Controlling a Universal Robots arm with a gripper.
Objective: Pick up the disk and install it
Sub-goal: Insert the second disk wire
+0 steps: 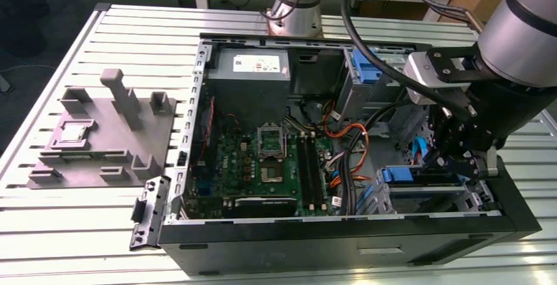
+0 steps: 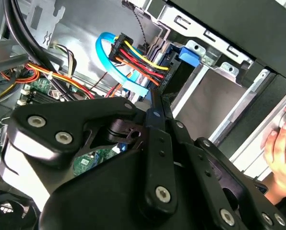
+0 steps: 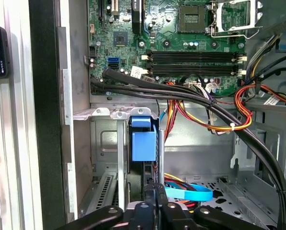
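Observation:
The disk (image 1: 416,176) sits edge-on in the drive bay at the front corner of the open computer case (image 1: 348,242), on the exterior view's right. Its blue carrier (image 3: 144,141) stands between the bay's metal rails, and the blue carrier (image 2: 187,52) lies just beyond the fingertips in the second wrist view. My gripper (image 1: 461,164) hangs inside the case right over the bay. Its black fingers (image 3: 155,189) are close together, still closing, at the disk's rear end near the blue data cable (image 3: 188,193). I cannot tell whether they touch the disk.
Bundled black and coloured cables (image 3: 220,112) cross between the motherboard (image 1: 261,161) and the bay. A grey power supply (image 1: 252,66) sits at the case's back. A grey fixture plate (image 1: 100,135) lies on the slatted table. A person's hand (image 2: 281,148) rests by the case's outer wall.

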